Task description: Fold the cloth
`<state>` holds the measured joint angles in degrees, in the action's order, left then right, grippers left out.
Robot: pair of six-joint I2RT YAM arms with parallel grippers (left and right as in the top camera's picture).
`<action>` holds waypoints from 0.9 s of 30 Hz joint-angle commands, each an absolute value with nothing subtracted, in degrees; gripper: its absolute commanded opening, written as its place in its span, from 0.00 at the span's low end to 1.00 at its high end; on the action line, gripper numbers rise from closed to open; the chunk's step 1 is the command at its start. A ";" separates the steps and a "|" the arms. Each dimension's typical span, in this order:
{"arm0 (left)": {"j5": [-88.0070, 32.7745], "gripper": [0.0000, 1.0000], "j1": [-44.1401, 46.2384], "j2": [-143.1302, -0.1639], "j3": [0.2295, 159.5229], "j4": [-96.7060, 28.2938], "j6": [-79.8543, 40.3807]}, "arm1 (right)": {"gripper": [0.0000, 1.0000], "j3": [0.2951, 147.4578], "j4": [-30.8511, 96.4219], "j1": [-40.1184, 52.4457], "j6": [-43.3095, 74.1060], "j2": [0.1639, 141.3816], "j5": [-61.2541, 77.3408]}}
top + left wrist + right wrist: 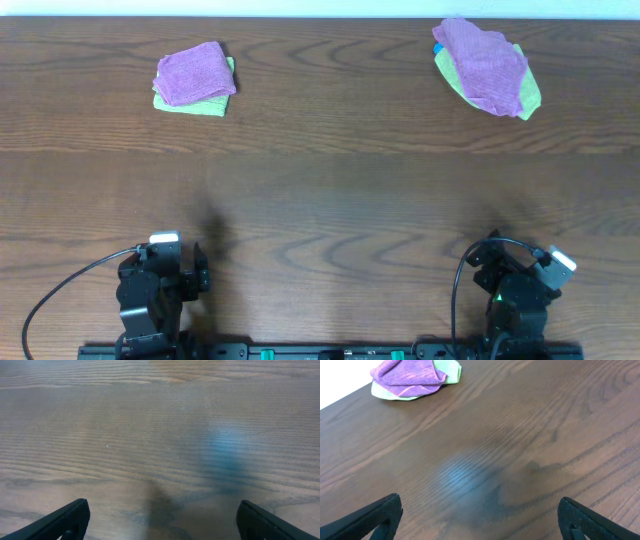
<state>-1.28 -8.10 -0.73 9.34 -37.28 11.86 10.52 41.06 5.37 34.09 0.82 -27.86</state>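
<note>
Left fingers stand spread wide with nothing between them, over bare tabletop. Right fingers are just as wide apart and empty, also above bare wood. Seen from overhead, the left arm and right arm sit at the near edge, well apart from everything else. The cloth, purple and rumpled, lies at the far right of the tabletop. It is draped on a green towel that sticks out below and to the right, and a blue cloth peeks out at its upper left edge. At the far left sits a second purple cloth, folded into a neat square on a light green cloth. The right wrist view shows a purple-on-green pile near the far edge; which pile it is I cannot tell.
</note>
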 commanded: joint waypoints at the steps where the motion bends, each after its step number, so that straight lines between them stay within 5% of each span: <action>1: -0.91 0.95 -8.23 -0.25 8.95 -37.54 12.23 | 0.99 10.13 41.10 4.99 33.61 0.32 -28.01; 27: -0.89 0.95 -8.23 -0.25 8.95 -37.54 12.23 | 0.99 10.13 36.32 4.99 33.63 0.32 -27.46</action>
